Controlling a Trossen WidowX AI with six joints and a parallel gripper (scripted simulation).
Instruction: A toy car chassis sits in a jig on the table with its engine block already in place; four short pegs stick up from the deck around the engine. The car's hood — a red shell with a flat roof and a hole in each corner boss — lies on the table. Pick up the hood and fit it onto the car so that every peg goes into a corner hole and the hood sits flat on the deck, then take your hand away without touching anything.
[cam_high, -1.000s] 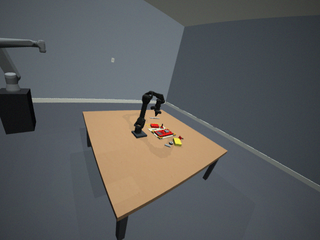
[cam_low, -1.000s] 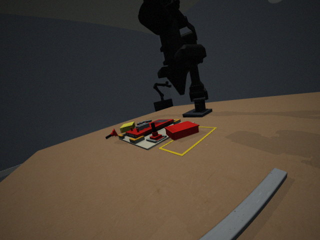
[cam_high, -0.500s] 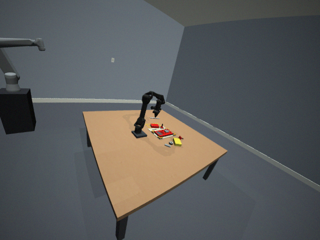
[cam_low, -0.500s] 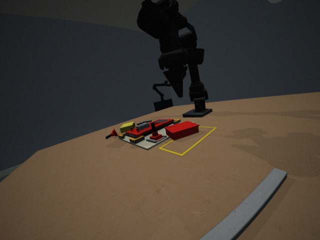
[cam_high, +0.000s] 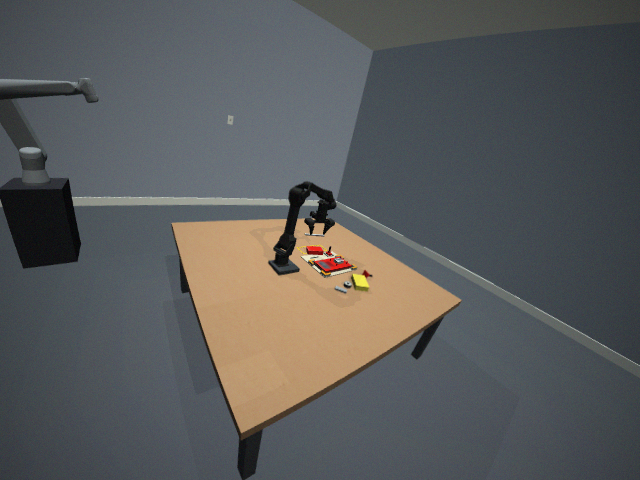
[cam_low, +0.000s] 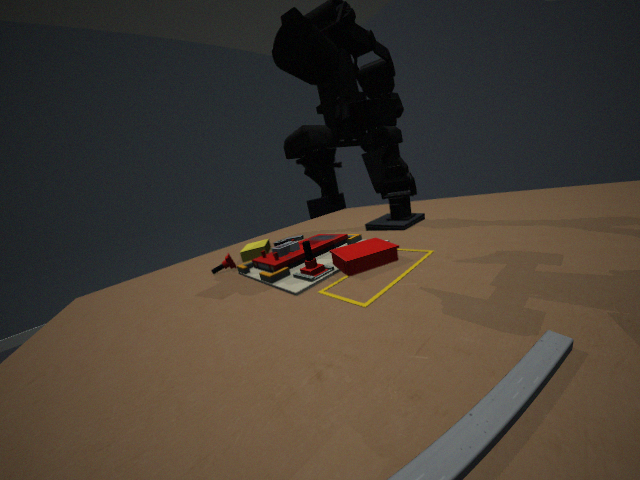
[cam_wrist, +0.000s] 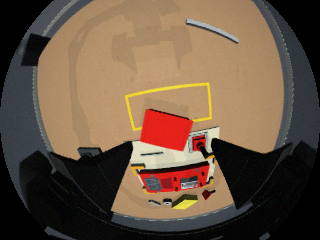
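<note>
So going left to right in the exterior view: first up is a little red cone-shaped piece (cam_low: 225, 262) lying on the counter (cam_low: 206, 387), then a yellow block (cam_low: 254, 249) right behind it. Next comes the pale jig plate (cam_low: 289, 281) with the red car chassis (cam_low: 297, 251) sitting in it. The grey engine block (cam_low: 287, 243) is in place on the chassis deck. I can't really make out the four pegs at this size, too small. There's also a small red stand with a dark post (cam_low: 310, 260) on the near edge of the jig plate.

Just right of the jig is the hood (cam_low: 364, 254), a red box-like shell with a flat top. It's lying on the counter at the far corner of a yellow outlined rectangle (cam_low: 379, 291), partly inside the outline and partly over its edge, just beside the jig but not on the car. Nothing is touching it.

The arm's base (cam_low: 395, 221) stands behind the hood, and the arm folds up and over. The jaws (cam_high: 318, 225) hang up in the air above the counter, spread wide with nothing between them. In the wrist view the hood (cam_wrist: 166, 128) shows between the two dark fingers, well below them.

Far right, close to the camera, a curved grey strip (cam_low: 491, 408) lies flat on the counter, well apart from everything else.
</note>
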